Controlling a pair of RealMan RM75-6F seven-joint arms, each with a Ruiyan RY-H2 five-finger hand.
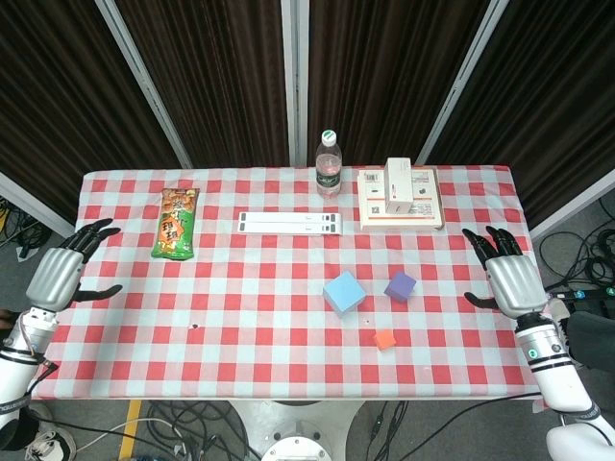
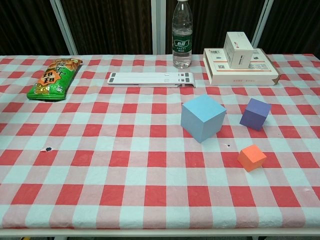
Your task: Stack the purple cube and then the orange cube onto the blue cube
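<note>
The blue cube [image 1: 344, 292] [image 2: 202, 117] sits on the checked tablecloth right of centre. Just right of it and apart from it stands the smaller purple cube [image 1: 400, 286] [image 2: 255, 114]. The small orange cube [image 1: 385, 339] [image 2: 251, 157] lies nearer the front edge, in front of the gap between them. My left hand [image 1: 63, 269] hovers open at the table's left edge, fingers spread, holding nothing. My right hand [image 1: 506, 274] hovers open at the right edge, a short way right of the purple cube. The chest view shows neither hand.
A water bottle [image 1: 329, 163] [image 2: 182, 35] stands at the back centre. Beside it, a flat carton [image 1: 401, 200] [image 2: 240, 70] carries a small white box [image 1: 398, 183] [image 2: 238, 49]. A white strip [image 1: 290, 223] [image 2: 151, 78] lies mid-table, a green snack bag [image 1: 178, 223] [image 2: 54, 77] at the left.
</note>
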